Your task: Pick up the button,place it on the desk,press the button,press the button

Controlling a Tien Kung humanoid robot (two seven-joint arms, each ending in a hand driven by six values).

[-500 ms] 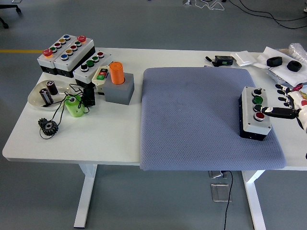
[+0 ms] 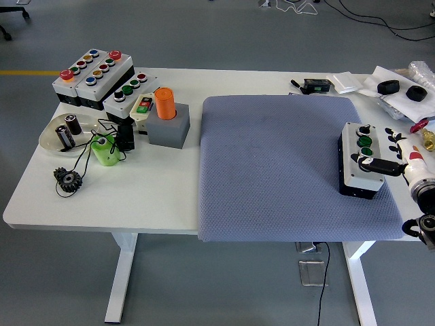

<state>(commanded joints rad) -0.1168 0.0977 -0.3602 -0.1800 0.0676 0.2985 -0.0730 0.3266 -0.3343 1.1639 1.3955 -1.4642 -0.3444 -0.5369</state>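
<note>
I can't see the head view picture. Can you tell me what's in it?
The robot's right hand reaches in from the right, one finger lying on the nearest button of a white button box on a grey mat. More button boxes sit far left.

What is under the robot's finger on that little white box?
The right hand has one finger lying on the button box where its nearest button is, covering it. Two green buttons and a black knob beyond them show. The box sits on the gray mat.
</note>
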